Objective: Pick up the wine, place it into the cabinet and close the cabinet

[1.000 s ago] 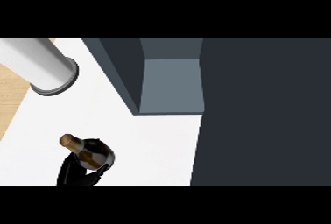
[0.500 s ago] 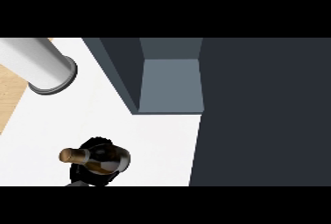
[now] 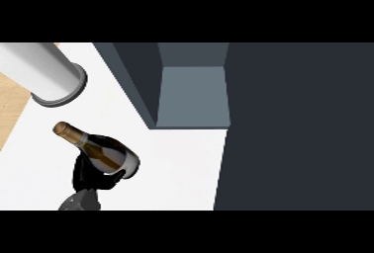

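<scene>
Wine bottle (image 3: 99, 150) sat held in the left hand (image 3: 91, 173), whose black fingers were curled round its lower body from below and to the left, so the bottle hid much of the palm. Compared with half a second before, the bottle had risen in the view and moved a little to the left; its foil-capped neck pointed up and to the left, away from the hand, where earlier it had lain closer to level and lower down. A second before, it had sat lower but about as far left. Judging by this, the pick-up looked done and the lift under way, with placing and closing yet to come.

Up and to the right of the hand stood the open cabinet compartment (image 3: 191, 96), its grey floor showing, with a dark side wall (image 3: 135, 81) on the near edge. That wall's lower corner lay between bottle and opening, so the swing probably needed to clear it. White counter (image 3: 175, 168) lay bare to the hand's right. A grey cylinder (image 3: 44, 74) stood above the hand, near the neck. The right hand was out of sight.
</scene>
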You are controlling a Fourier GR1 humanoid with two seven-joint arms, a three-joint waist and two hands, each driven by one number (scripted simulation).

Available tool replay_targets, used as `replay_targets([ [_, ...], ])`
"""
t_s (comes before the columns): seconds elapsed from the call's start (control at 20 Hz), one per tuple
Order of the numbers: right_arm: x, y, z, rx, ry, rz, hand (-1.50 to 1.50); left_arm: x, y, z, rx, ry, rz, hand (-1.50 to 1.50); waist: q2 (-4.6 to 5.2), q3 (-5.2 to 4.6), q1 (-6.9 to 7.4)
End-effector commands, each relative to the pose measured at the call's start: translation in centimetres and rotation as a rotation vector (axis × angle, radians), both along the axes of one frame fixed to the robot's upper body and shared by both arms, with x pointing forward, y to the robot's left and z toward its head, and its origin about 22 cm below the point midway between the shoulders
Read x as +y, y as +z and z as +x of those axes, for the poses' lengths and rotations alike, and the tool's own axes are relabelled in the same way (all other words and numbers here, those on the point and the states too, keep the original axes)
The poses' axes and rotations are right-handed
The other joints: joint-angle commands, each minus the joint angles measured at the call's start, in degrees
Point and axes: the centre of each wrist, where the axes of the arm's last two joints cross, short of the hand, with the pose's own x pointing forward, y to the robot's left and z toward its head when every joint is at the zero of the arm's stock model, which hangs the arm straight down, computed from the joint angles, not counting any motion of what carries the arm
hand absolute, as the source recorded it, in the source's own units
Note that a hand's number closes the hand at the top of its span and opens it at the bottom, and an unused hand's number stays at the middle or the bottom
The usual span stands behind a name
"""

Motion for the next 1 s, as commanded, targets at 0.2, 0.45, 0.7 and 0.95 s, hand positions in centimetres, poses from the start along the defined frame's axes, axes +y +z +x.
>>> replay_targets([
  [0.2,-0.7,1.1,-0.3,0.007,0.047,0.044,-1.50,-1.3,1.7,0.7,-0.016,-0.051,-0.046,1.50,-0.12,0.04,0.46],
  [0.45,0.2,1.1,-0.6,-0.017,0.046,0.033,-1.50,-5.1,3.5,0.4,-0.057,-0.131,-0.001,1.50,-0.24,0.04,0.52],
  [0.7,-1.0,0.2,-1.2,0.008,0.051,0.040,-1.50,-7.6,6.0,-0.2,-0.057,-0.177,-0.012,1.50,-0.15,0.04,0.20],
  [0.95,-0.3,0.8,-1.6,-0.015,0.051,0.044,-1.50,-10.1,6.7,-0.6,-0.044,-0.192,-0.005,1.50,-0.06,0.01,0.15],
])
